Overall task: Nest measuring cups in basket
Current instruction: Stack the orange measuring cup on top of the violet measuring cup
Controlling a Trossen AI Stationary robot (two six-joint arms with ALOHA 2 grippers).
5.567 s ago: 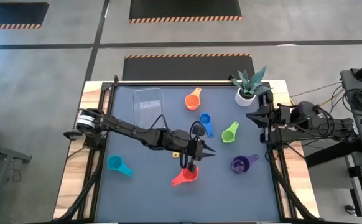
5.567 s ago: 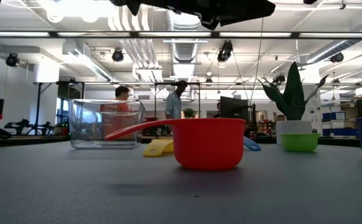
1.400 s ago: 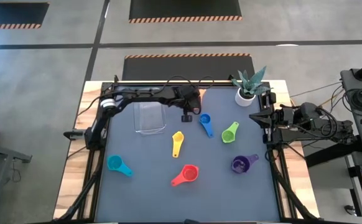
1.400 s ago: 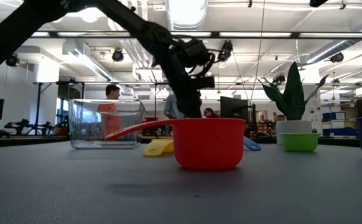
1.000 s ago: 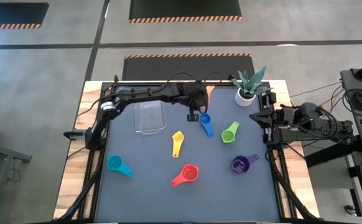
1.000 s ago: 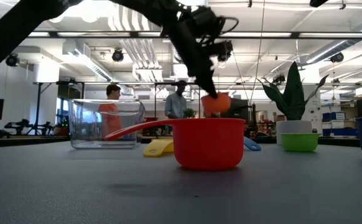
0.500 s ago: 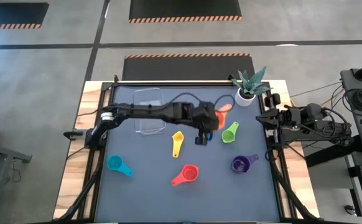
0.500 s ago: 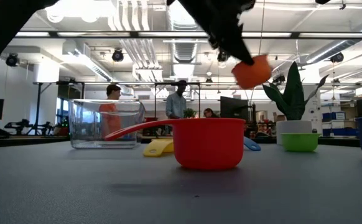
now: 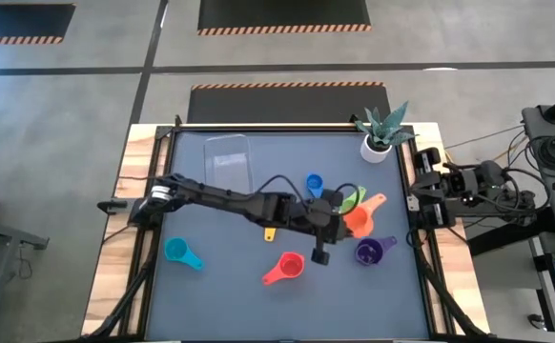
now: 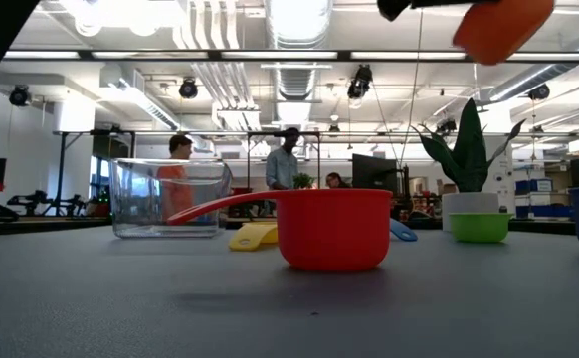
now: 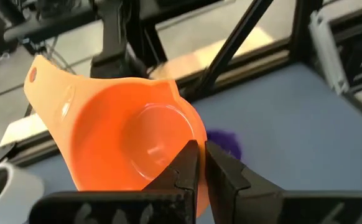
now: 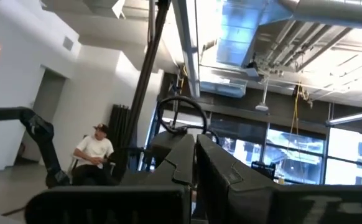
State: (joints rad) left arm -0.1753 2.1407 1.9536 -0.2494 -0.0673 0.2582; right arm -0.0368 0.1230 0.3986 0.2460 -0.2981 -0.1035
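My left gripper (image 9: 340, 217) holds an orange measuring cup (image 9: 359, 220) in the air over the table's right half, between the green cup (image 9: 352, 197) and the purple cup (image 9: 368, 252). In the low view the orange cup (image 10: 503, 26) hangs high above the table. The blue cup (image 9: 314, 183), red cup (image 9: 284, 269) and teal cup (image 9: 180, 252) rest on the mat. The yellow cup (image 9: 269, 232) is mostly hidden under my left arm. The clear basket (image 9: 228, 160) stands at the far left. My right gripper (image 12: 193, 149) is shut and waits at the right edge. My left gripper pinches the orange cup's bowl wall at the rim (image 11: 187, 134), on the side opposite the handle (image 11: 39, 76). One finger (image 11: 186, 163) lies inside the bowl and the other (image 11: 226, 167) outside. The fingers come slanting downward from the table's left. The cup is lifted clear, its opening facing the gripper.
A white pot with a green plant (image 9: 377, 146) stands at the far right corner. Black frame rails run along the table's edges. People show in the room beyond the table in the low view.
My left gripper has carried the orange cup from near the basket's right side toward the table's right and near edges, rising as it went, and has tipped more level. The cup stays in its hold. My right gripper has drawn back slightly toward the right edge.
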